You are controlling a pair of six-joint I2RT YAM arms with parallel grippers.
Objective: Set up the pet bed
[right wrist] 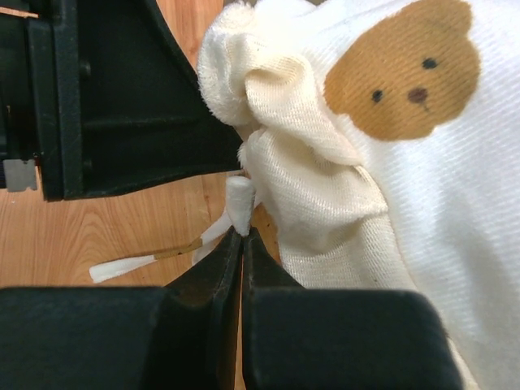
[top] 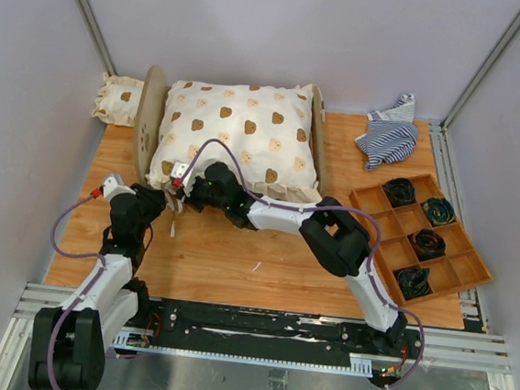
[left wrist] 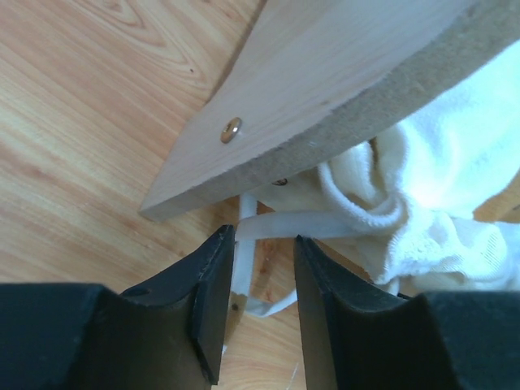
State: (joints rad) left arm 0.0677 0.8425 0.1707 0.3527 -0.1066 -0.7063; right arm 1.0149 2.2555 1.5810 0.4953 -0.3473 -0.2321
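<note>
The pet bed [top: 148,120] sits upper centre-left on the surface [top: 236,257], a bear-print cushion [top: 238,133] filling it; at the cushion's lower-left corner, the left arm [top: 119,223] has its jaws slightly apart, a white strap [left wrist: 272,227] between them; the right arm [top: 330,234] has its jaws pinched tight on a cushion tie [right wrist: 240,199].

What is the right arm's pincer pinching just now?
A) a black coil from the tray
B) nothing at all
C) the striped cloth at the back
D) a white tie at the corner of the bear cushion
D: the right wrist view shows the right pincer closed on a white tie at the gathered corner of the bear-print cushion.
</note>
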